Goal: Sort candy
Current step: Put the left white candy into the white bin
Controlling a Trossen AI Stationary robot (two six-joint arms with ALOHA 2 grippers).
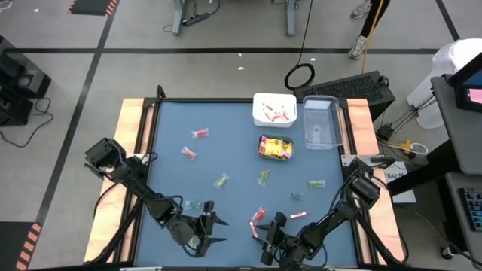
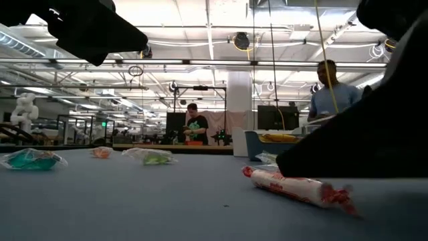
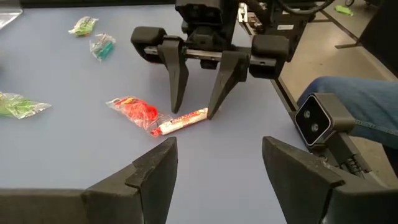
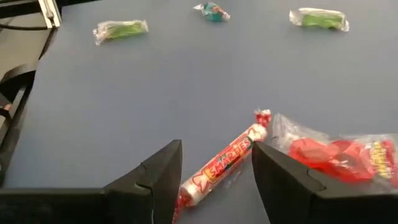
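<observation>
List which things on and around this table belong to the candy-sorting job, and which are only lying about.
Belongs to the job:
- Smarties roll between the right hand's open fingers
- red wrapped candy beside it
- green wrapped candies
- white tray holding pink-white sticks
- teal tray of yellow packets
- clear container
- left hand, open, waiting

Lying about:
- black keyboard
- cable loop on the floor
</observation>
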